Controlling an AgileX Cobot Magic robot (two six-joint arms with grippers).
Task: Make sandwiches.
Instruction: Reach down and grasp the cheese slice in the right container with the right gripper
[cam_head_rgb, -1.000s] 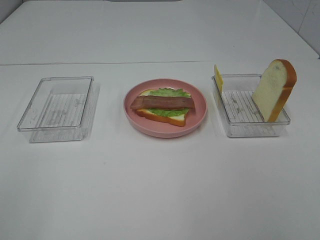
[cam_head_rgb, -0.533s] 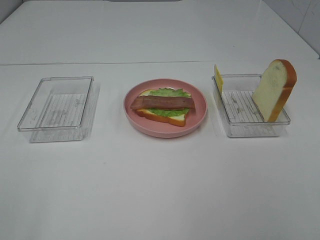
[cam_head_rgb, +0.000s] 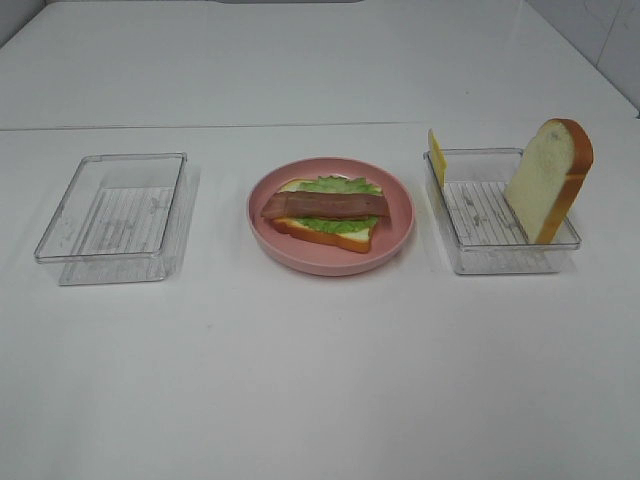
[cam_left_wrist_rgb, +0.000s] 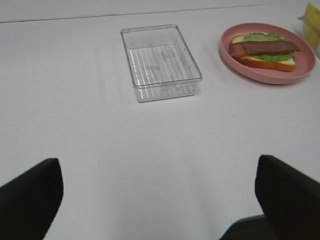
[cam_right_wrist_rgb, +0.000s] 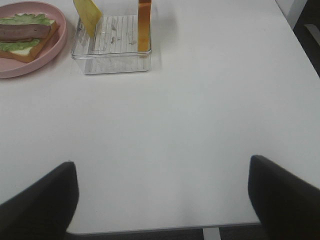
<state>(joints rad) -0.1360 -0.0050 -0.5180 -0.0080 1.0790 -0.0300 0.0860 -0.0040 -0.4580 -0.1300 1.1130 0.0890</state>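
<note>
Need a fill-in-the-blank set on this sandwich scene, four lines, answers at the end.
The top layer of the sandwich on the pink plate is a strip of ____. The loose bread slice stands in the clear container on the ____ of the exterior high view. The yellow slice in that container is ____. The left gripper and right gripper are both ____.
Missing words: bacon, right, cheese, open.

white table (cam_head_rgb: 320, 380), transparent plastic bin (cam_head_rgb: 110, 268) at left, round pink plate (cam_head_rgb: 330, 263) in the middle, second transparent bin (cam_head_rgb: 505, 261) at right
</note>
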